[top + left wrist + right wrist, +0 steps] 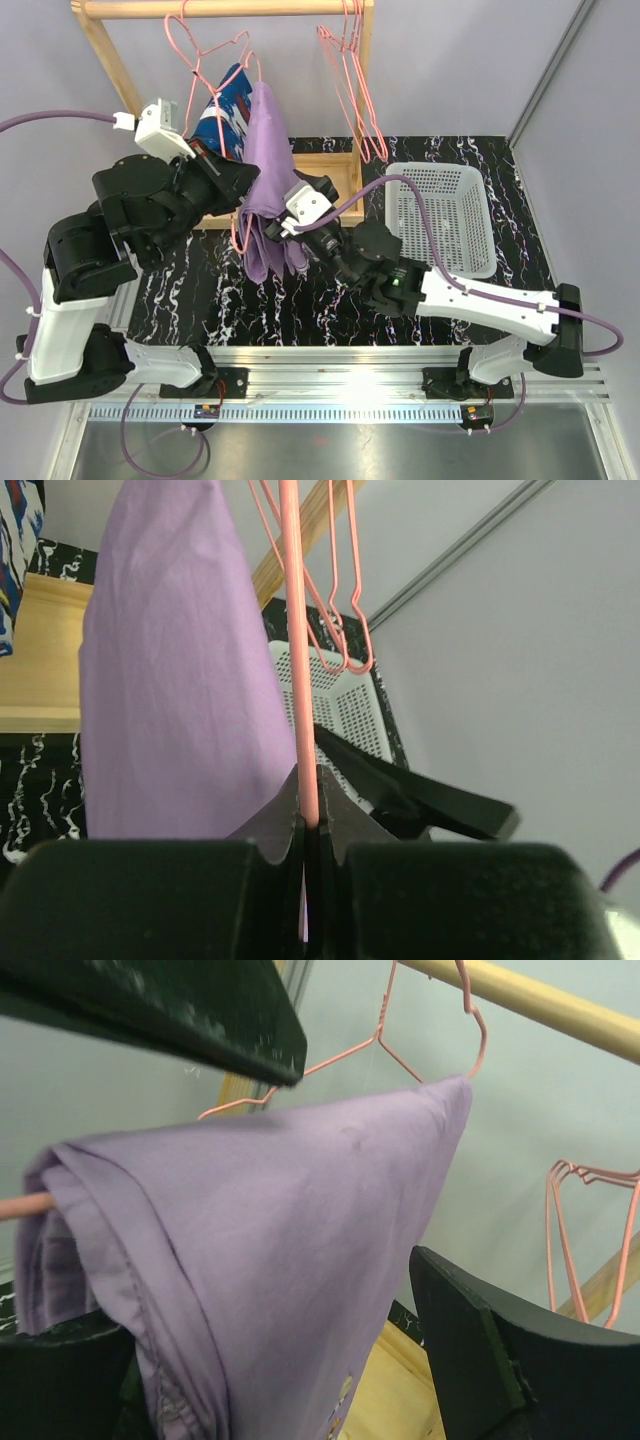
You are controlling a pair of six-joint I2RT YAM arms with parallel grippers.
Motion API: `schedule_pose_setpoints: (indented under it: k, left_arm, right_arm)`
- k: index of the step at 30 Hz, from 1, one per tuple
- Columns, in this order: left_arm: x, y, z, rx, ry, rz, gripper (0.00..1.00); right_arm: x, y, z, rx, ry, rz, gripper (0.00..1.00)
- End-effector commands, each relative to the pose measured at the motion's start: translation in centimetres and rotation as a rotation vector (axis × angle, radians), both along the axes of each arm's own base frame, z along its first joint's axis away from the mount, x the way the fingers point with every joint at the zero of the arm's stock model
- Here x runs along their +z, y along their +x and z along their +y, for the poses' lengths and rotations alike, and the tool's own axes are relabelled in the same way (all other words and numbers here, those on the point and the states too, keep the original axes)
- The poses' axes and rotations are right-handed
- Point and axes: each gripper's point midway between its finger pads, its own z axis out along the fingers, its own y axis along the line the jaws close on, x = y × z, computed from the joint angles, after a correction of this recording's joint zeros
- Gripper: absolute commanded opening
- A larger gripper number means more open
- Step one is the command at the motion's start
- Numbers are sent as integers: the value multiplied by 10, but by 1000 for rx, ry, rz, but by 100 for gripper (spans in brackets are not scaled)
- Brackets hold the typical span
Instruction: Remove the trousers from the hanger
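Note:
The lilac-purple trousers (266, 170) hang folded over a pink wire hanger (292, 630) on the wooden rack. The dark blue trousers with white and red splashes (222, 118) hang just behind them, and show at the left edge of the left wrist view (12, 570). My left gripper (244, 196) is shut on the hanger's wire, jaws pinched on it (308, 785), beside the purple cloth (170, 680). My right gripper (284, 216) is open, its fingers spread either side of the purple trousers (300, 1220); one finger (500, 1350) stands clear of the cloth.
Empty pink hangers (355, 90) hang from the rack's rail (220, 8) on the right. The rack's wooden base (325, 170) lies behind the trousers. A white perforated basket (440, 215) stands on the black marbled table (260, 300) at right.

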Motion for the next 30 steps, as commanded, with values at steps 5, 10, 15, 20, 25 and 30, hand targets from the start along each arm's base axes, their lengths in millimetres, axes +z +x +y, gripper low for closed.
schedule_pose_setpoints:
  k: [5, 10, 15, 20, 25, 30]
  left_arm:
    - [17, 4, -8, -29, 51, -55, 0]
    - [16, 5, -9, -32, 61, -55, 0]
    - [24, 5, 1, 4, 36, -75, 0]
    - [34, 5, 5, 16, 1, -100, 0]
    - [35, 6, 5, 25, -16, -107, 0]
    - [36, 7, 11, 53, -45, -112, 0]
  right_arm:
    - [67, -19, -21, 90, 63, -58, 77]
    - [70, -16, -24, 78, 46, -53, 76]
    - [49, -21, -23, 110, 9, 1, 84]
    - [11, -29, -29, 150, -33, 67, 88]
    - [4, -46, -24, 253, 3, 144, 94]
    - [11, -55, -18, 320, 80, 207, 96]
